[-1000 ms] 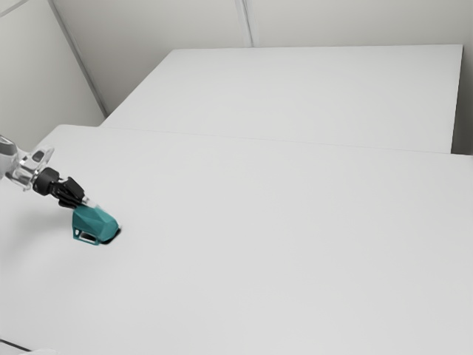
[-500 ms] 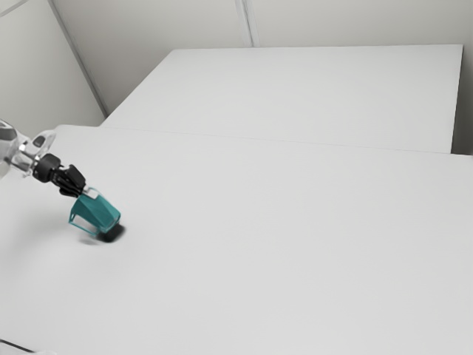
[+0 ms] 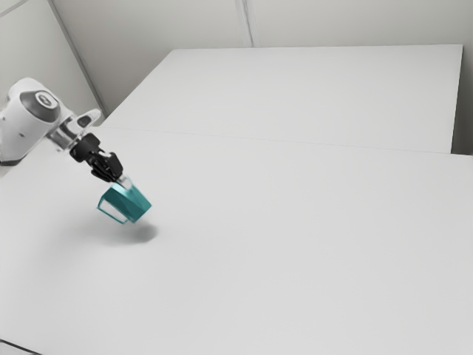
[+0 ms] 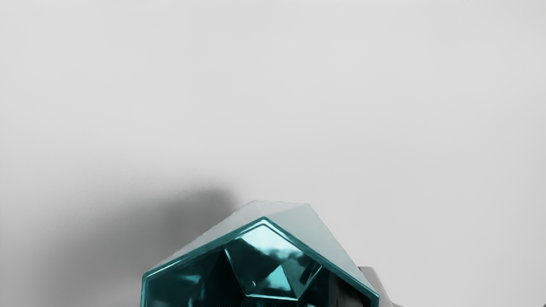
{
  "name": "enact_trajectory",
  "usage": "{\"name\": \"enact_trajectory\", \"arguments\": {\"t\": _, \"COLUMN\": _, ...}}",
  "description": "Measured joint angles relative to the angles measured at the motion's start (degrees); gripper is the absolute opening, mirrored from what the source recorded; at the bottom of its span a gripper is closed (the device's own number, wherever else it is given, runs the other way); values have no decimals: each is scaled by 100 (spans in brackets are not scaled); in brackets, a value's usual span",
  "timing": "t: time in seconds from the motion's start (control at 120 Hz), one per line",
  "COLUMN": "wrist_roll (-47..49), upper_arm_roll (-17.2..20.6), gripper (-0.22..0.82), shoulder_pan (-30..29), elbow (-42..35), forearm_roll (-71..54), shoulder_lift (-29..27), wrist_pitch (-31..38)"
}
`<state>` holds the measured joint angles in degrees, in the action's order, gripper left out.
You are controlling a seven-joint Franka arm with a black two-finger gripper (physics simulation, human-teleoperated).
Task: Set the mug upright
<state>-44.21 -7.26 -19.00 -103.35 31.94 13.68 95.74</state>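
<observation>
Mug [image 3: 131, 203]: held in the air over the table [image 3: 295, 244], toward the exterior view's left. Its shadow [image 3: 140, 234] is cast on the tabletop and is seen apart from it, so no contact with the table is noted. The body is tilted, with the base lower and aimed obliquely toward the exterior view's right; the handle [image 3: 111, 216] is on the side nearer the exterior view's left.

Claw [image 3: 123, 181]: closed on the mug's wall near the rim [image 4: 263, 218]. In the wrist view, one finger [image 4: 375, 281] is seen outside the wall and the other, darker, inside the mouth. The mouth is turned toward the claw.

Step in hand: judged to be the righting of the mug in mid-air. Upright is not yet met, as the lean is plain.

Next move: the wrist should be rotated until the base is level with the tabletop, then the mug lowered gently until the base is seated flat, and only then the wall released.

Risk: as the grip is on one side of the wall, the mug may be swung or slipped during the turn. If let go while tilted, it could be toppled onto its side.
</observation>
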Motion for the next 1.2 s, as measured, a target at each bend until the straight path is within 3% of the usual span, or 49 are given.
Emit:
{"name": "enact_trajectory", "arguments": {"t": 0.292, "wrist_roll": 729, "upper_arm_roll": -63, "gripper": -18, "shoulder_pan": 1269, "elbow": -72, "forearm_roll": -1357, "shoulder_lift": -106, "wrist_pitch": 1311}}
{"name": "enact_trajectory", "arguments": {"t": 0.517, "wrist_roll": 1398, "upper_arm_roll": -403, "gripper": -18, "shoulder_pan": 2352, "elbow": -66, "forearm_roll": -2268, "shoulder_lift": -56, "wrist_pitch": 2019}}
{"name": "enact_trajectory", "arguments": {"t": 0.908, "wrist_roll": 2020, "upper_arm_roll": -468, "gripper": -18, "shoulder_pan": 2990, "elbow": 400, "forearm_roll": -3056, "shoulder_lift": 615, "wrist_pitch": 2916}}
{"name": "enact_trajectory", "arguments": {"t": 1.2, "wrist_roll": 2011, "upper_arm_roll": -461, "gripper": -18, "shoulder_pan": 2948, "elbow": 784, "forearm_roll": -3315, "shoulder_lift": 1059, "wrist_pitch": 3110}}
